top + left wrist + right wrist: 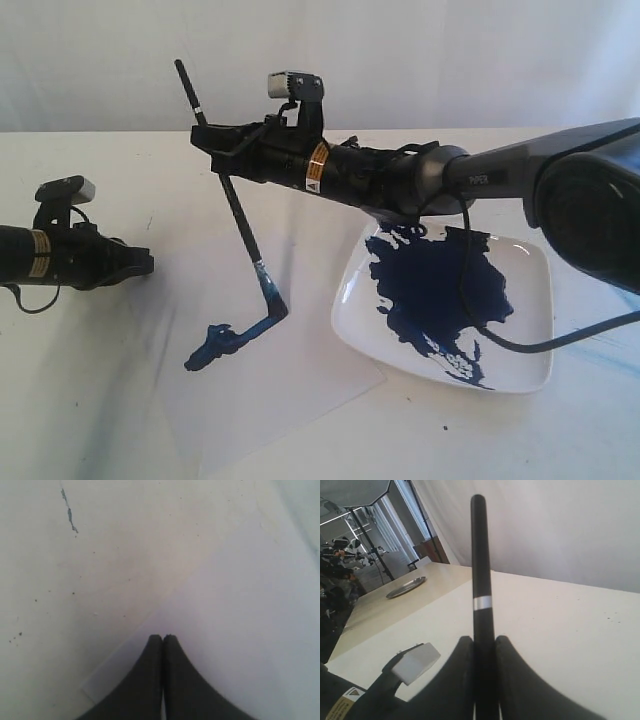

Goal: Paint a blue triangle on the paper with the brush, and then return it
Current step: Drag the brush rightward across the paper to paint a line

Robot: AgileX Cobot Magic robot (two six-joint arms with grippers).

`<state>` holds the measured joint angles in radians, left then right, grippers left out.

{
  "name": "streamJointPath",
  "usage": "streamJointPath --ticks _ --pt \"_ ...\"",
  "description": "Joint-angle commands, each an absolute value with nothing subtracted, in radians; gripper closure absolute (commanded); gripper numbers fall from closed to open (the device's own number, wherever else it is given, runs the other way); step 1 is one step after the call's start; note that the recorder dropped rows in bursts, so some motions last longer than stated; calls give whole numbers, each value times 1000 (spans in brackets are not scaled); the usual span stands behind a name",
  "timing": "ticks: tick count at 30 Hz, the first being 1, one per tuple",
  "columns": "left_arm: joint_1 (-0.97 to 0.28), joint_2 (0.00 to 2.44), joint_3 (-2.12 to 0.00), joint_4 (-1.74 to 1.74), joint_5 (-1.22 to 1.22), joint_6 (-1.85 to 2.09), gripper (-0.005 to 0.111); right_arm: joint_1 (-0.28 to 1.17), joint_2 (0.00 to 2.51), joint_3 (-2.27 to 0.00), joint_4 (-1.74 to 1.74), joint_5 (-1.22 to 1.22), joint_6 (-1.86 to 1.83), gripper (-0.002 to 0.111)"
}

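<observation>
A square white glossy plate sits right of the work, its middle filled by a ragged pool of dark-blue paint; a black cable droops from the right arm across that pool; whether the plate's left corner touches the sheet cannot be told. The paper, thin, flat and pale, lies on the white counter, its near-right corner towards the near edge; most of its surface is bare, with open room near and left of the mark. On it lies a short blue stroke, thick and blobbed at its left end. The brush, slim and black-handled with a silvery band high up, leans with its top towards the far left, and its blue-coated tip meets the stroke's right end. The right hand is clamped on the upper handle, fingers pressed against both sides. The left hand hovers low at the sheet's left side, its dark tapered fingers together and holding nothing; a paper corner shows beneath them. The counter there is matt, speckled, with a thin grey-blue scratch.
</observation>
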<state>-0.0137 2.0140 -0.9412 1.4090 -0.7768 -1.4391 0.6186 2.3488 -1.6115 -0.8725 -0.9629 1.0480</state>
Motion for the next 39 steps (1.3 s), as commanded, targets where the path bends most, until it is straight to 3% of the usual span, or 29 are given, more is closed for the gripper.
streamJointPath --ticks 1,39 --pt "-12 2038 -922 1475 -626 -1434 107 593 2346 -1617 -869 -965 1051 108" --pt "-12 2038 -922 1475 -626 -1434 107 587 2346 -1615 -1198 -1179 1290 108"
